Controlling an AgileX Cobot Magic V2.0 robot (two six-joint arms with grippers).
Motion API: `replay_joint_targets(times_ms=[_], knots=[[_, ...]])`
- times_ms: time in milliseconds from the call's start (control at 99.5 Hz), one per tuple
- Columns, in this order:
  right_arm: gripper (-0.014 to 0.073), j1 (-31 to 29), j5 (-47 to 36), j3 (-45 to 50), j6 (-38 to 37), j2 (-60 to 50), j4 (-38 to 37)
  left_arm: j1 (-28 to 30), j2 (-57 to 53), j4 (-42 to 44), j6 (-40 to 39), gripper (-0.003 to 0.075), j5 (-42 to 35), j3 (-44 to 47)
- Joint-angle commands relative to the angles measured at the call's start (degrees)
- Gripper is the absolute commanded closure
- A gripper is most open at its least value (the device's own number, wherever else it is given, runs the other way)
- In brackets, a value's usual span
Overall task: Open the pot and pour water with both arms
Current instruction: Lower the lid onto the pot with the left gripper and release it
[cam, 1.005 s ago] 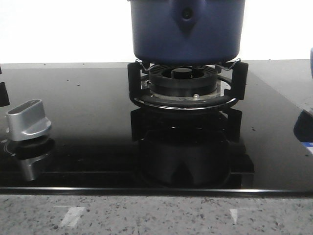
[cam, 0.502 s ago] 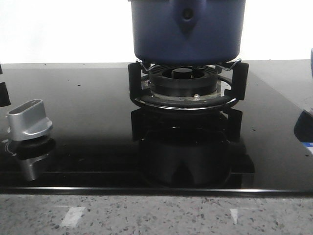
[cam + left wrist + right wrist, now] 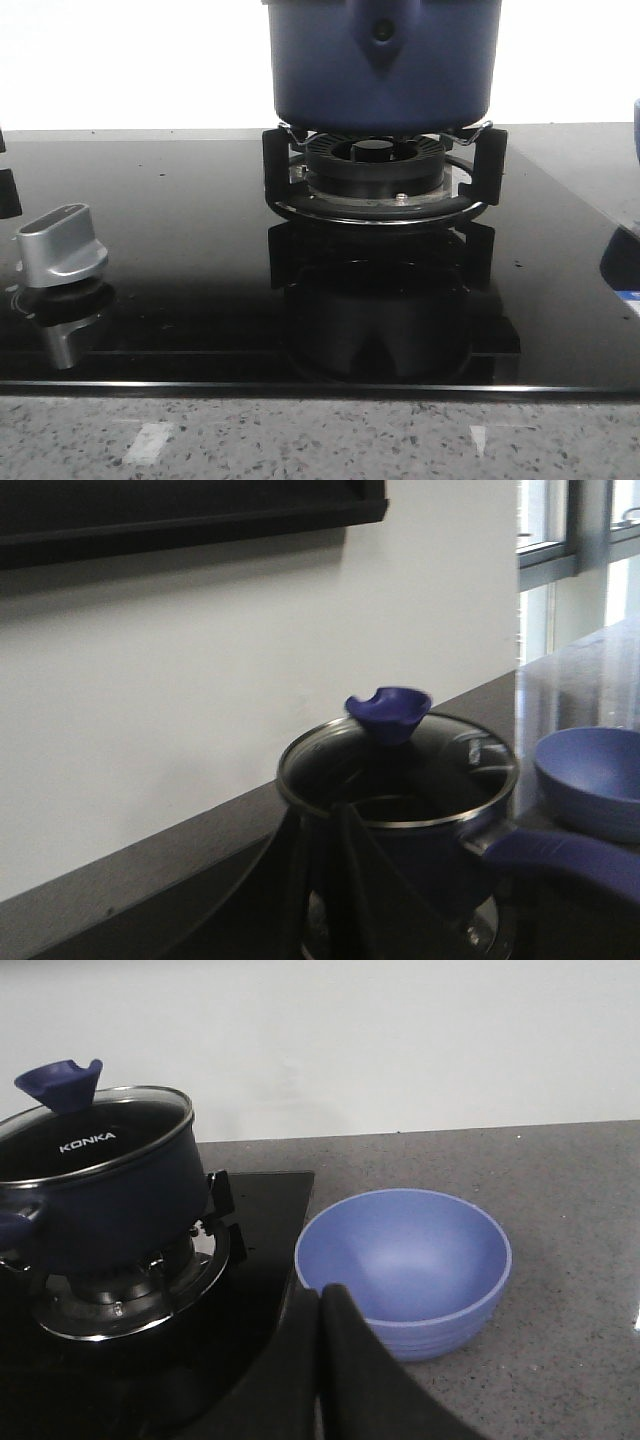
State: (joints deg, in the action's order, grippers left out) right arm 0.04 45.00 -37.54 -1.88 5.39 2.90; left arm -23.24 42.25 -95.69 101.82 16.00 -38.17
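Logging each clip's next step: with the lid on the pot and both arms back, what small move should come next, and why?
Probably bring the left end effector toward the lid knob. The glass lid still sits on the pot, over the burner, the bowl stands empty beside it, and neither end effector holds anything, both looking shut.

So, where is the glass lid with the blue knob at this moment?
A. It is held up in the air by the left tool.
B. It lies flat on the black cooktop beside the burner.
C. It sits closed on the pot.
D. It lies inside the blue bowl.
C. In the right wrist view the glass lid rests on the rim of the pot, its blue knob on top; the blue bowl holds nothing and no tool touches the lid.
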Motion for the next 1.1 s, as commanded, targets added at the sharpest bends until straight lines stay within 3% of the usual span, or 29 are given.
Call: replay_joint_targets(times_ms=[0, 322, 543, 1085], knots=[[0.0664, 0.0, -6.6, 1.4, 0.6, -1.0, -0.6, 0.2, -5.9, -2.1, -0.5, 0.0740, -1.9, 4.0], [0.0663, 0.0, -6.5, 3.0, 0.6, -1.3, -0.3, 0.2, -18.4, -5.0, -0.5, 0.0740, -2.9, 13.7], [0.0663, 0.0, -2.1, 3.0, 0.6, -1.3, -0.3, 0.2, -18.7, -5.0, -0.5, 0.0740, -3.6, 13.9], [0.0663, 0.0, -2.2, 3.0, 0.6, -1.3, -0.3, -0.3, -18.7, -5.0, -0.5, 0.0740, -3.5, 13.9]])
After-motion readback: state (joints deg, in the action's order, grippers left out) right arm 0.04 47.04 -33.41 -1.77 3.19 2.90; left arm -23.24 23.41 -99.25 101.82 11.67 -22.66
